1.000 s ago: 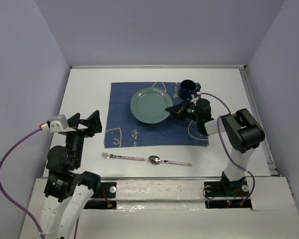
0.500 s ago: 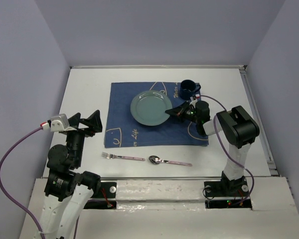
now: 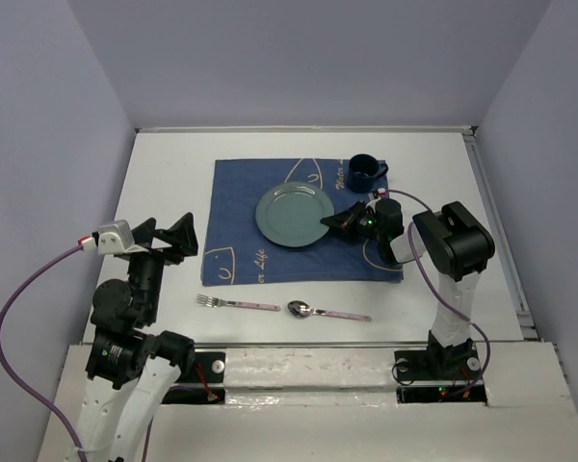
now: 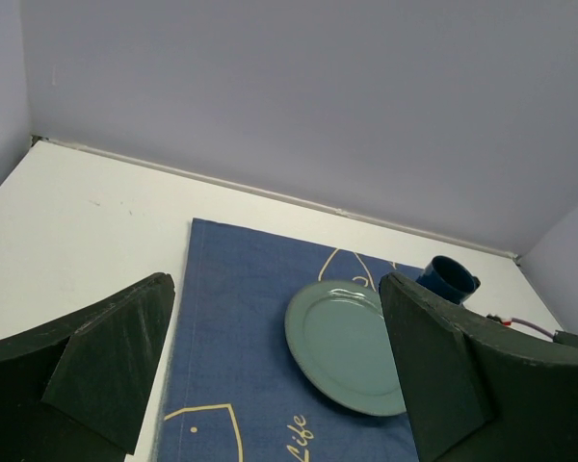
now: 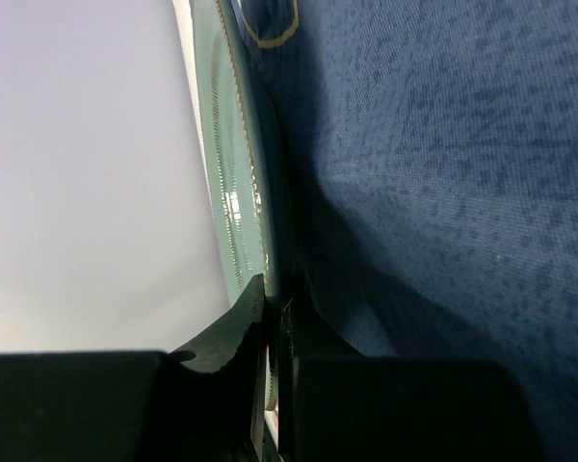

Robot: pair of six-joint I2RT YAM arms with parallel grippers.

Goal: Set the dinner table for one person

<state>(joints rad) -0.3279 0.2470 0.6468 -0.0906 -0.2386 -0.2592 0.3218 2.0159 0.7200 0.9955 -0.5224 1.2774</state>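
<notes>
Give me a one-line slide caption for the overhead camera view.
Right hand grips the green plate by its rim on the blue cloth; mug, fork and spoon sit nearby.

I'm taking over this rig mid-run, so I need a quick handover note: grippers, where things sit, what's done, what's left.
Left gripper: open, empty, over the dinner table left of the blue cloth.
Right gripper: shut on the right rim of the green plate, mid-cloth.
Blue mug: on the cloth's far right corner.
Fork and spoon: on bare table, nearer than the cloth.
Left, probably: release the plate, place the cutlery beside it.
</notes>
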